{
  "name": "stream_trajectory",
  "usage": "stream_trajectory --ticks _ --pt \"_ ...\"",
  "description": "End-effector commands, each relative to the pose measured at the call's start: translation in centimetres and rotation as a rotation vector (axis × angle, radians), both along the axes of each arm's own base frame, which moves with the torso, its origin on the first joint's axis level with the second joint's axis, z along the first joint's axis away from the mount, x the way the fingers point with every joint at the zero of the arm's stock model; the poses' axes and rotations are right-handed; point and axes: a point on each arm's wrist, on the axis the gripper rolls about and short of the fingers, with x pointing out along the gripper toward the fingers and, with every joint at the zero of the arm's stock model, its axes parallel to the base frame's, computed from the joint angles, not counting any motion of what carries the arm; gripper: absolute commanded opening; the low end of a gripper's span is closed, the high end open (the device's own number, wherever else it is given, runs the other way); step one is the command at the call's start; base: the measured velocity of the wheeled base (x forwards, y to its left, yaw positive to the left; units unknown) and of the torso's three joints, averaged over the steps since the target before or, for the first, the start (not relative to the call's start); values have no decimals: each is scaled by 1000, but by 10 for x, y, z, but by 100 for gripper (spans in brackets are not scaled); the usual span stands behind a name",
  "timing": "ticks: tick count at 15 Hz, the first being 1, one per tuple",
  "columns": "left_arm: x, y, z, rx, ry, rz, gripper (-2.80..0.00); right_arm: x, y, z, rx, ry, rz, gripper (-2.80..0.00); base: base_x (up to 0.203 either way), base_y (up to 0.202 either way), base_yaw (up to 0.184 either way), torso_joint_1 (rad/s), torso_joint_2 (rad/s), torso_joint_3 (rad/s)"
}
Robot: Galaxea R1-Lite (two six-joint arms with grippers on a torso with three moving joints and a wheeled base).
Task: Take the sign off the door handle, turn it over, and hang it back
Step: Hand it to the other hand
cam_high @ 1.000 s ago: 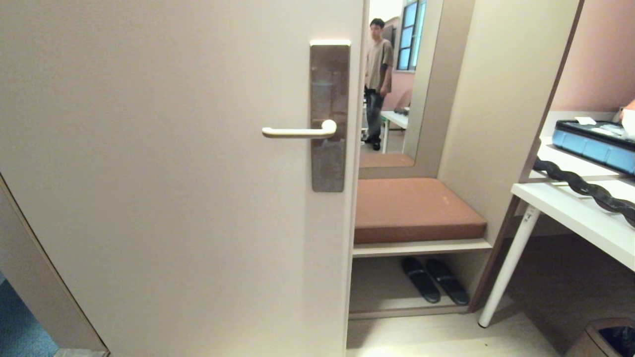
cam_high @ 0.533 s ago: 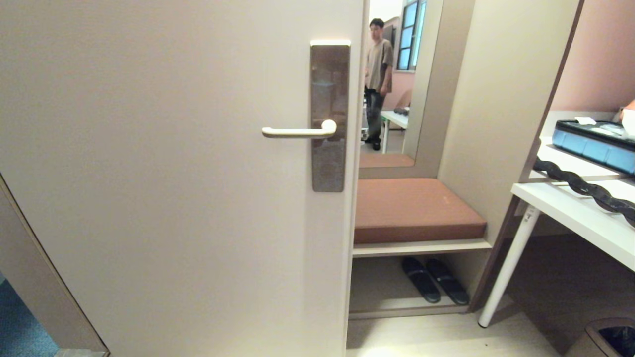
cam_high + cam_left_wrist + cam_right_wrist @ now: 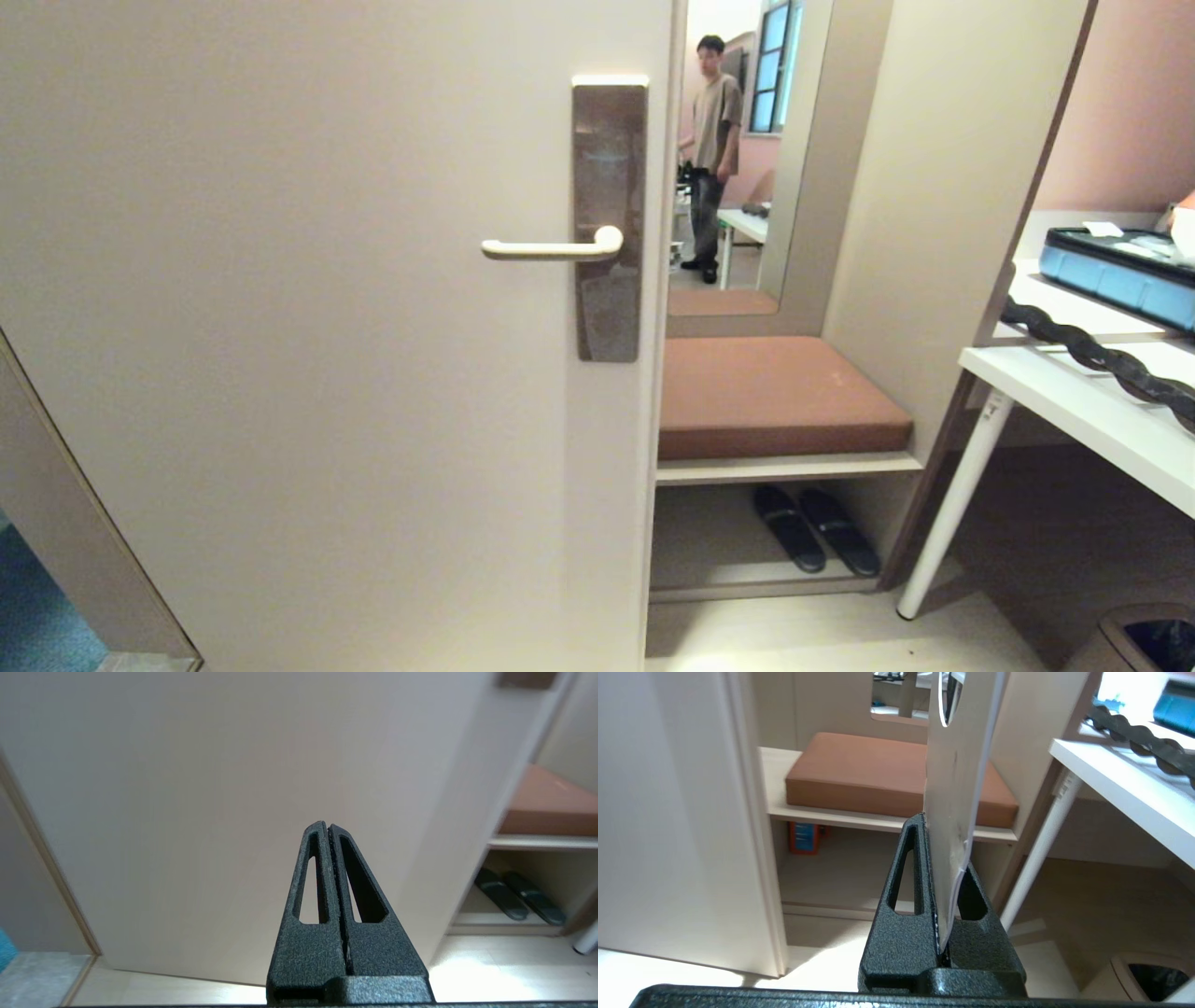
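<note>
Everything has slid slightly leftward: camera motion. Right gripper [image 3: 941, 882] clamps the sign [image 3: 955, 788], off the bare door handle [image 3: 551, 248]; left gripper [image 3: 329, 858] closed, empty. Rehanging comes next: raise it, thread the hole.

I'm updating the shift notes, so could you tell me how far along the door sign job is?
Done: the door handle is bare, so the sign is off it. In hand: the right gripper is clamped on the sign's lower end, hole end up; the left gripper is shut and empty. Left: hanging it back; its wording isn't readable, so the flip is unconfirmed.
</note>
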Motion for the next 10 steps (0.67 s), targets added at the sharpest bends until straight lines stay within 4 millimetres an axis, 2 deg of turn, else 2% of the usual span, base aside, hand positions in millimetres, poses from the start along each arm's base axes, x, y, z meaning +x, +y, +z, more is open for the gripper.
stream_trajectory --ticks 1,10 --pt "0 0 0 -1 2 1 -280 0 0 0 -1 0 0 -280 0 -192 -2 7 6 2" --pt "0 0 0 -1 2 1 -280 0 0 0 -1 0 0 -280 0 -195 0 1 1 2"
